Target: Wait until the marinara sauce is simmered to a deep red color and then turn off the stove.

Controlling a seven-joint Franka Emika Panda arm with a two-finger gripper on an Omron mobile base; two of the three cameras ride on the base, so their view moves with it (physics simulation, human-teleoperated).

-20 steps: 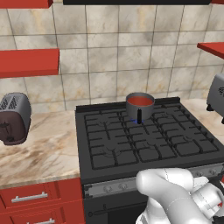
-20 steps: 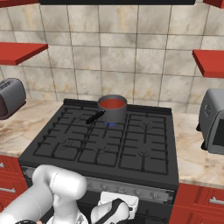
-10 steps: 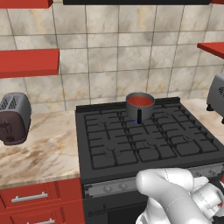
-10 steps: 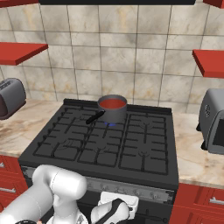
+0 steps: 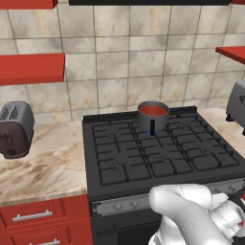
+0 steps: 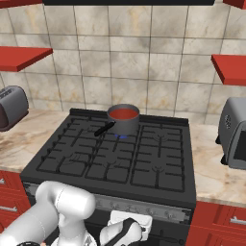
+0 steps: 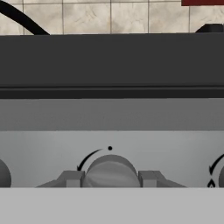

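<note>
Left base view: marinara sauce (image 5: 153, 110), red, in its saucepan (image 5: 153, 122) at the stove's (image 5: 119, 165) back edge; right base view: sauce above a blue flame (image 6: 120, 136); hand view: gripper (image 7: 111, 178), fingers (image 7: 72, 178) flanking a knob (image 7: 111, 172), contact unclear.

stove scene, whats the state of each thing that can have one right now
wide black gas stove: burner under the saucepan lit, small blue flame showing
small grey metal saucepan: upright on a rear grate, dark handle pointing forward
marinara sauce: red, smooth surface, filling the pan
round grey knob on the front strip: between the two fingertips
gripper: open, a finger on each side of the knob
</note>
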